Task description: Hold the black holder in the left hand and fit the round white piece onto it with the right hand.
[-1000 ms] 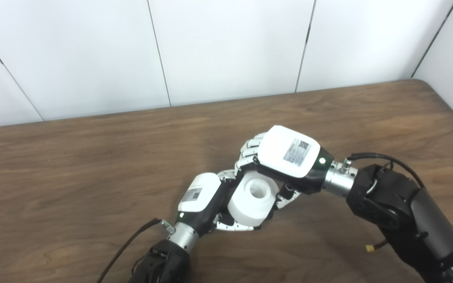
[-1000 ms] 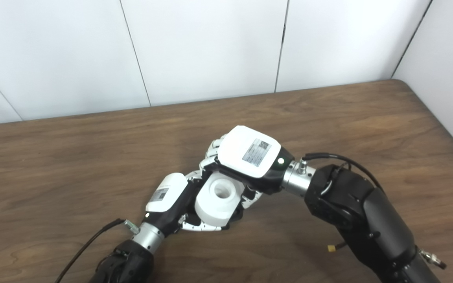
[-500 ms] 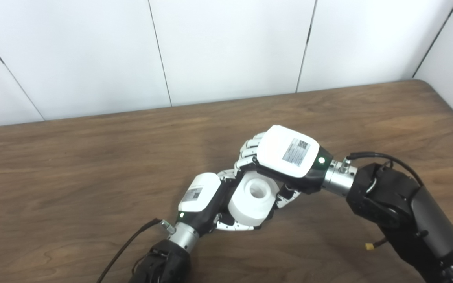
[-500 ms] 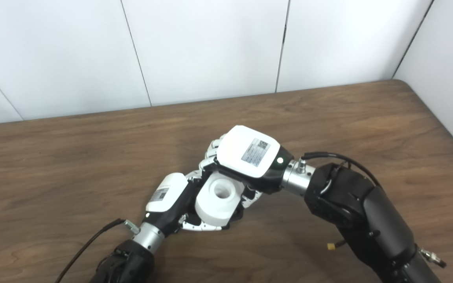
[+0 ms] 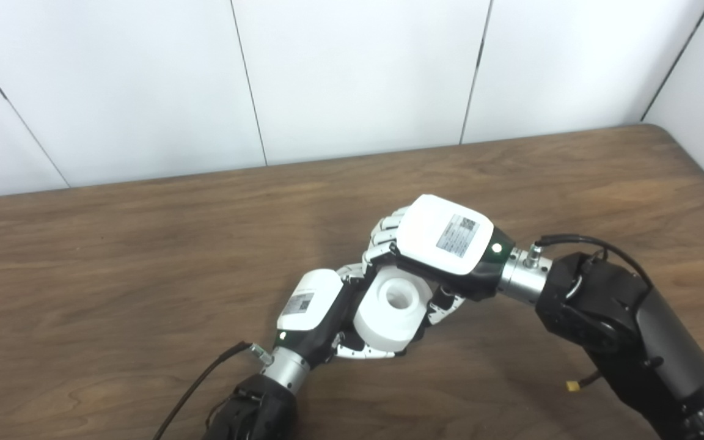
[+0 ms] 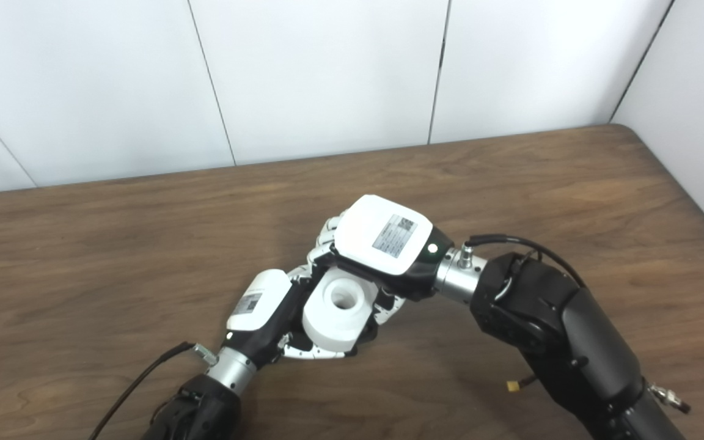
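While the black holder itself is hidden, the round white plastic piece with a central hole [image 5: 392, 308] sits cupped in the left hand [image 5: 321, 311] above the brown wooden desk [image 5: 113, 256], the right hand [image 5: 431, 244] curled over its top; seating looks nearly done. Since a second ago, the right hand has barely moved.
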